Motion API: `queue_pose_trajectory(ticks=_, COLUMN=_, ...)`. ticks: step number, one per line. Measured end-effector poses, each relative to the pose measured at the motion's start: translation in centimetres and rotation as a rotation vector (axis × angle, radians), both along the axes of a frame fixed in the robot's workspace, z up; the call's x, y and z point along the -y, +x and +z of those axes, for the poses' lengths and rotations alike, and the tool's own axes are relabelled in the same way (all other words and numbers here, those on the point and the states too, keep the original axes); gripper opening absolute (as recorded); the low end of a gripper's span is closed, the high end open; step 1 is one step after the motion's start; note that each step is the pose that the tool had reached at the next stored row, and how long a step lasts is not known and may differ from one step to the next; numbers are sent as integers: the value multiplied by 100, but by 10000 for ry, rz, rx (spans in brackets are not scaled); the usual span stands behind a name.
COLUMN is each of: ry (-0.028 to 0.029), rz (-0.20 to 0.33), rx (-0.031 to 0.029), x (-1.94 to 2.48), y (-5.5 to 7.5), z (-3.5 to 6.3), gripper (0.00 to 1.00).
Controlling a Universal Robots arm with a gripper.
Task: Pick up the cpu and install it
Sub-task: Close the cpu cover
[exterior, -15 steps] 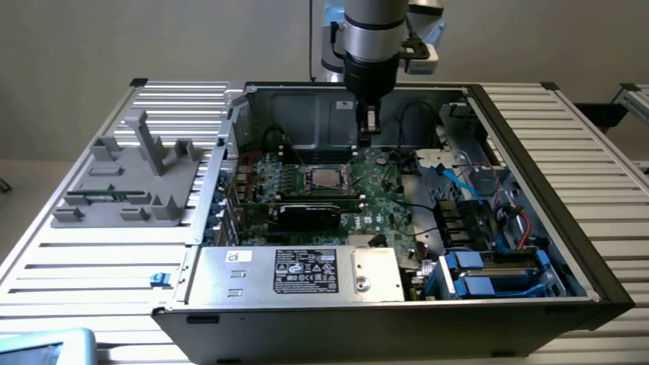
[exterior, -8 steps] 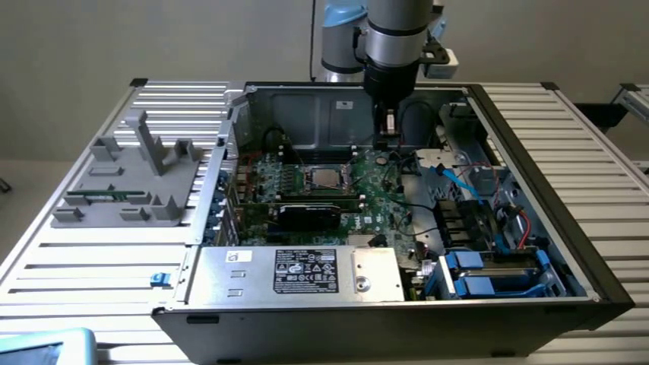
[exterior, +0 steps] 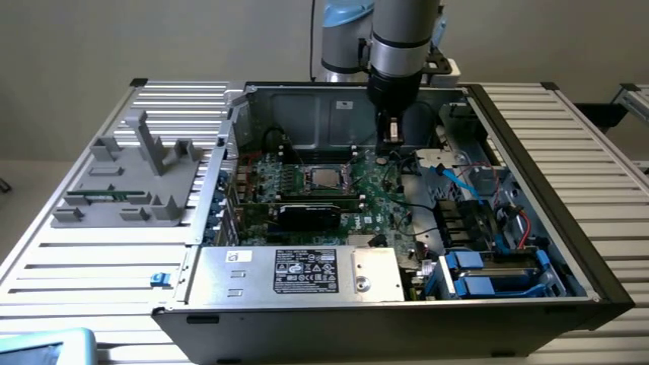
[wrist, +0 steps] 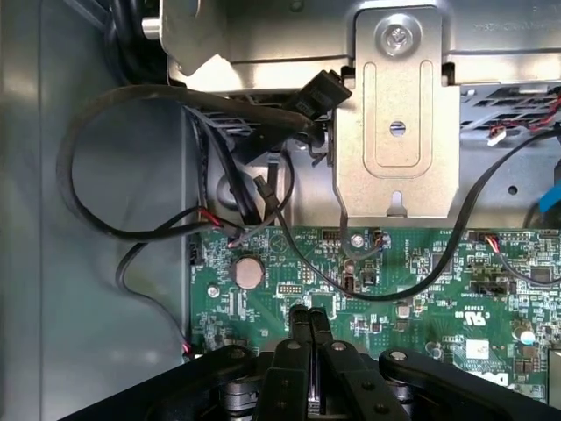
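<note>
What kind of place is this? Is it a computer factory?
Probably a robot workshop or lab for building computers. An opened computer case sits on a slatted metal table, its green circuit board showing, and a robot arm hangs over it.

From my remote station, no wording reads clearly. The black rectangular label (exterior: pixel 305 271) on the silver metal power-supply box (exterior: pixel 218 277) carries white print and small symbols too fine for me to read. The green circuit board (wrist: pixel 421 289) bears white markings I cannot decipher.
</note>
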State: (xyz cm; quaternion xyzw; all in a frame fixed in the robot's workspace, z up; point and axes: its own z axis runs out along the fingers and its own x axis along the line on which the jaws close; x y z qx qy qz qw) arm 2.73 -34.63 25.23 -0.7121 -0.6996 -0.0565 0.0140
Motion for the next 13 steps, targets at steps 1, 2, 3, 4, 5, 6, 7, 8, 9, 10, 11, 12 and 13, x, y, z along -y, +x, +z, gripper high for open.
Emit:
queue_pose_trajectory(ticks=1, ry=-1, rz=0, rx=-9, x=0, y=0, z=-17, gripper=12)
queue_pose_trajectory(ticks=2, ry=-3, rz=0, rx=-21, x=0, y=1, z=-33, gripper=12)
queue_pose_trajectory(ticks=3, ry=-2, rz=1, rx=-43, x=0, y=2, z=-47, gripper=12)
queue_pose_trajectory(ticks=4, ry=-1, rz=1, rx=-96, x=1, y=2, z=-56, gripper=12)
queue_pose_trajectory(ticks=5, ry=-1, rz=0, rx=-193, x=2, y=2, z=-60, gripper=12)
queue_pose_trajectory(ticks=6, ry=-2, rz=0, rx=-326, x=2, y=2, z=-61, gripper=12)
queue_pose_trajectory(ticks=7, ry=-5, rz=1, rx=-480, x=3, y=3, z=-61, gripper=12)
queue_pose_trajectory(ticks=8, ry=-5, rz=1, rx=-644, x=4, y=2, z=-61, gripper=12)
queue_pose_trajectory(ticks=9, ry=-5, rz=0, rx=-817, x=6, y=2, z=-60, gripper=12)
queue_pose_trajectory(ticks=10, ry=-4, rz=1, rx=-958, x=8, y=2, z=-61, gripper=12)
queue_pose_trajectory(ticks=11, ry=-1, rz=0, rx=-1048, x=9, y=-2, z=-62, gripper=12)
queue_pose_trajectory(ticks=12, ry=-3, rz=0, rx=-1101, x=9, y=-14, z=-61, gripper=12)
queue_pose_trajectory(ticks=13, ry=-4, rz=1, rx=-1126, x=10, y=-30, z=-61, gripper=12)
